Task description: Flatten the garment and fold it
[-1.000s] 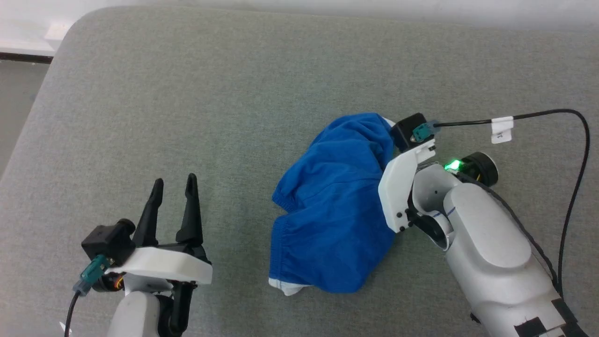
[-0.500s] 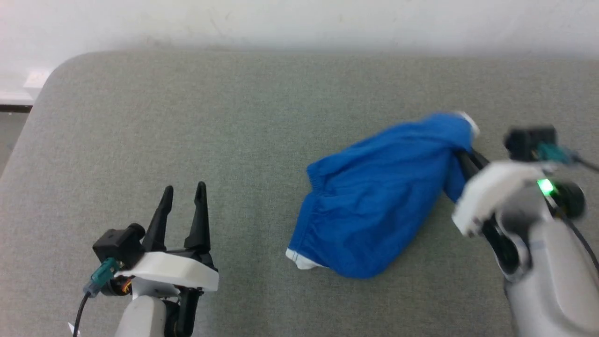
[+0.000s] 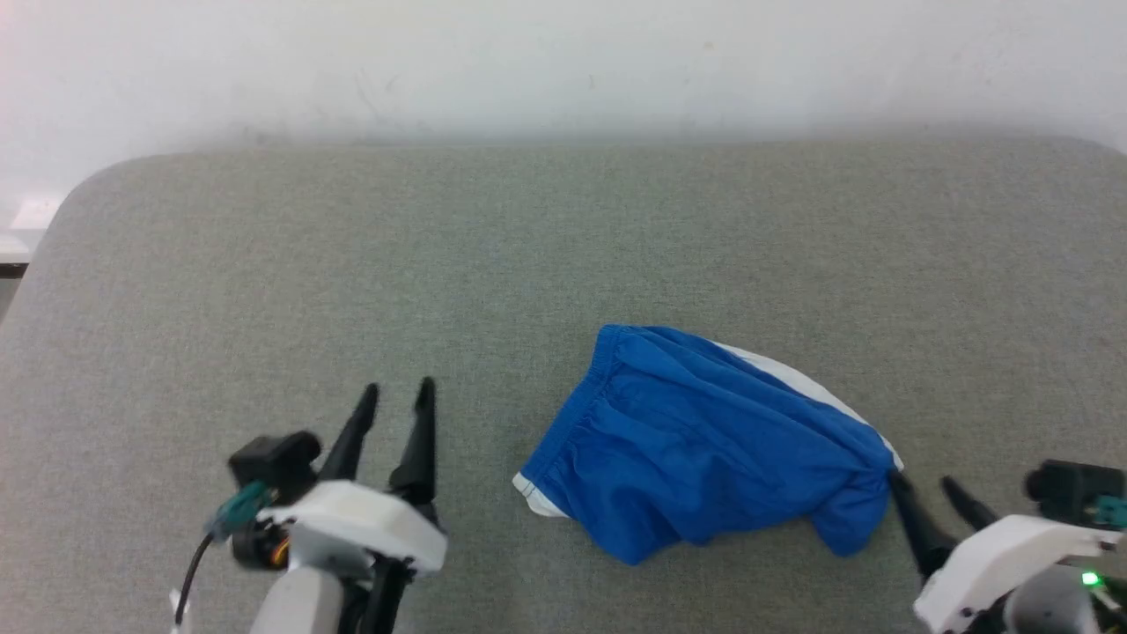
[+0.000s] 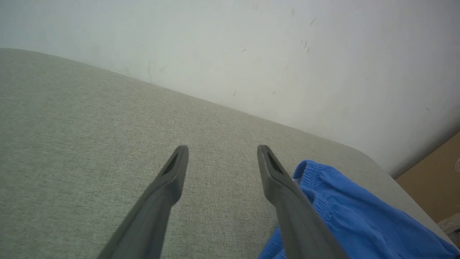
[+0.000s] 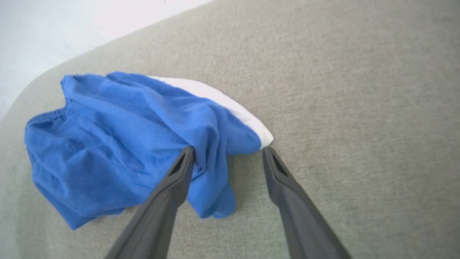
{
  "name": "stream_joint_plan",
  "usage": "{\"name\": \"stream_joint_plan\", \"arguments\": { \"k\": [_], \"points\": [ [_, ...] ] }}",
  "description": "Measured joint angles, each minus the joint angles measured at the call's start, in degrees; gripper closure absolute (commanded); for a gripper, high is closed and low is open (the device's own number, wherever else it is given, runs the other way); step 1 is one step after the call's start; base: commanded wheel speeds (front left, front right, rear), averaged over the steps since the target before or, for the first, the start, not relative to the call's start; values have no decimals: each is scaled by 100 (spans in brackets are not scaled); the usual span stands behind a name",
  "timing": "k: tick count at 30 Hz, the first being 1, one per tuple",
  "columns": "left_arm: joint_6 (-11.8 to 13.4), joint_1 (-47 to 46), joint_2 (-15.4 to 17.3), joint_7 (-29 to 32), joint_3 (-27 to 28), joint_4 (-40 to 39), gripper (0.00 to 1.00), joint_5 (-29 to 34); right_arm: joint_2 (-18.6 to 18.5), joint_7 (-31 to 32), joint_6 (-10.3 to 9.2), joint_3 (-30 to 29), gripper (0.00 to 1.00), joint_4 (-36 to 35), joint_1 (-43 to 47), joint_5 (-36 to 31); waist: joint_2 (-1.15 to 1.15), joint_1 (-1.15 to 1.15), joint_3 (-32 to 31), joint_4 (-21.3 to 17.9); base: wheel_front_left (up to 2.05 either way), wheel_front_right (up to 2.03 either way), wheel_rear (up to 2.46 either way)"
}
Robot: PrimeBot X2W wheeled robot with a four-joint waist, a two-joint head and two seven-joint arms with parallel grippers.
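Note:
The garment (image 3: 704,449), bright blue shorts with a white side stripe, lies crumpled on the grey surface, its gathered waistband to the left. My right gripper (image 3: 923,482) is at its right end, open. In the right wrist view the right gripper (image 5: 228,150) has the bunched end of the garment (image 5: 118,144) between its spread fingers, and the left finger touches the fabric. My left gripper (image 3: 399,387) is open and empty, just left of the waistband. In the left wrist view the left gripper (image 4: 222,148) points over bare surface, with the garment (image 4: 352,216) beside its right finger.
The grey padded surface (image 3: 352,264) has a rounded far-left corner (image 3: 79,185), and a white wall (image 3: 563,62) runs along its far edge. A brown surface (image 4: 438,172) shows beyond the far right edge in the left wrist view.
My right gripper, shut on the garment's edge just under a second ago, dragged it rightward and nearer, stretching it out, and has opened. The head camera also shifted. The left gripper stays open.

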Motion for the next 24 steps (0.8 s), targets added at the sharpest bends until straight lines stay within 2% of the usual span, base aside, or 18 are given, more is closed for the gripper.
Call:
{"name": "stream_joint_plan", "arguments": {
  "k": [3,6,9,11,16,18,23,24],
  "points": [
    [-1,-291,2,468,-311,-1,0,-64,-2,-281,0,-376,0,-134,-1,55,0,1,-41,-58,0,0,0],
    [-3,-945,14,1223,-737,21,0,-127,-12,-461,0,-733,0,-252,-5,25,0,1,-31,-107,0,0,0],
    [-2,-1650,8,2280,-1018,216,0,-260,-15,-510,0,-836,0,-304,-79,-27,0,2,-2,-211,0,0,0],
    [89,-1947,49,3067,-1190,414,0,-227,-14,-532,0,-842,0,-326,-140,-31,0,2,21,-313,0,0,0],
    [118,-2139,235,4657,-1686,714,0,-115,-13,-560,0,-798,0,-313,-152,-67,0,2,123,-615,0,0,0],
    [141,-2137,367,5038,-1817,798,0,0,-16,-600,0,-791,0,-307,-152,-85,0,1,180,-724,0,0,0],
    [256,-2019,604,5479,-1967,1004,0,140,-14,-657,0,-719,0,-298,-153,-77,0,2,330,-915,0,0,0],
    [252,-1963,594,5546,-2016,1017,14,122,-16,-665,0,-711,0,-297,-154,-64,0,2,359,-932,0,0,0]
  ]
}}
